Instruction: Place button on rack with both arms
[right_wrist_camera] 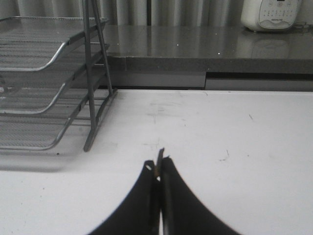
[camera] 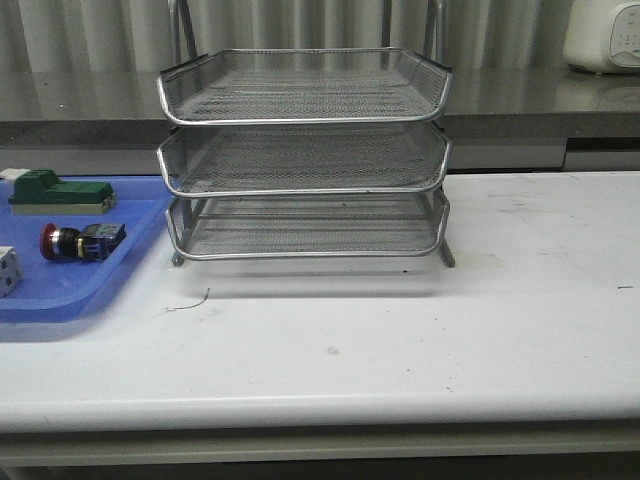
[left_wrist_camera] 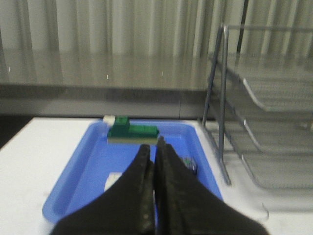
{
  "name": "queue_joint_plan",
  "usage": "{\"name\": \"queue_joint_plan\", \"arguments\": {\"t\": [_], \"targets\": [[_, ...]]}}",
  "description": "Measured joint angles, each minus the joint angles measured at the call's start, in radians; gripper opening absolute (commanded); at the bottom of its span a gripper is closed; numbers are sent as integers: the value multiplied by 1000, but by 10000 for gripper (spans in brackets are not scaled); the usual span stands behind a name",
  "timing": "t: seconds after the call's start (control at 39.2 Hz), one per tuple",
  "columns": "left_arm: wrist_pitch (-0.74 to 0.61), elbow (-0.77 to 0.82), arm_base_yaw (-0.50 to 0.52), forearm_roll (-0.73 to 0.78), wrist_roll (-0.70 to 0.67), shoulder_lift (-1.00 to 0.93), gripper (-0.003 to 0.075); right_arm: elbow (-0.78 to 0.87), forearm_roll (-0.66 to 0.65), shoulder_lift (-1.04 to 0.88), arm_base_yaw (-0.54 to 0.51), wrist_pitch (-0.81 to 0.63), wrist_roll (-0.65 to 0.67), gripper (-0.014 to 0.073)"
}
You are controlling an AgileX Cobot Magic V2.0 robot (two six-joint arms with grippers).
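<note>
Both black grippers, left gripper [left_wrist_camera: 155, 147] and right gripper [right_wrist_camera: 159, 164], have jaws pressed together, holding nothing. The red-headed push-button switch [camera: 82, 241] lies untouched on the flat blue plastic tray [camera: 140, 235] at the front view's left; everything remains. The three-tier silver wire-mesh rack [camera: 305, 150] stands centre. A green-and-beige block [camera: 60, 193] and white cube [camera: 6, 270] flank the switch.

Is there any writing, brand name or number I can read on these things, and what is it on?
No text can be read anywhere.
White appliance on the back counter: small dark marks on its front panel, too blurred to read.
Button, green block, rack, blue tray: no lettering visible.
</note>
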Motion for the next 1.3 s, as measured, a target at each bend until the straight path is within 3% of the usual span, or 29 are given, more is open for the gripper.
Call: {"name": "queue_joint_plan", "arguments": {"t": [0.15,0.41,0.69,0.76,0.82,0.92,0.99,1.04,1.3], "targets": [[-76,-36,0,6,0,0,-19,-138,0,0,0,35,0,-109],[123,-300,0,105,0,173,-19,-426,0,194,0,252,0,-109],[173,-405,0,177,0,478,-8,-493,44,472,0,303,0,-88],[171,-407,0,180,0,495,80,-493,46,489,0,311,0,5],[168,-407,0,181,0,497,190,-493,46,491,0,312,0,136],[166,-407,0,181,0,497,496,-493,46,491,0,314,0,430],[163,-407,0,174,0,497,643,-493,46,491,0,314,0,563],[163,-407,0,169,0,497,678,-493,46,491,0,314,0,613],[162,-409,0,165,0,497,680,-493,46,493,0,305,0,601]]}}
